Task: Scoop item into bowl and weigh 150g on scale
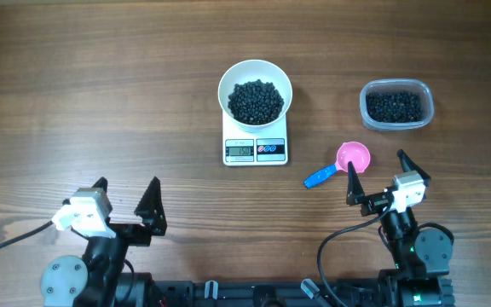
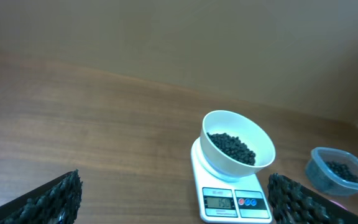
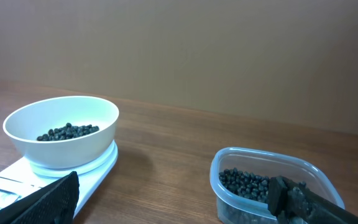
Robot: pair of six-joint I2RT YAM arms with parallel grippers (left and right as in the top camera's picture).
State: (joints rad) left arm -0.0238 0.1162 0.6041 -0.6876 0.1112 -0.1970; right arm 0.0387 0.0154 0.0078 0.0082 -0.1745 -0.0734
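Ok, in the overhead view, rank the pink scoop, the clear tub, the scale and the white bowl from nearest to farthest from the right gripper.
Measured from the right gripper:
1. pink scoop: just ahead of it, slightly left.
2. clear tub: farther ahead, on the table's right.
3. scale: well off to the left, mid-table.
4. white bowl: on the scale's far end.

Left hand, right hand wide open, empty.

Clear tub; pink scoop near it.
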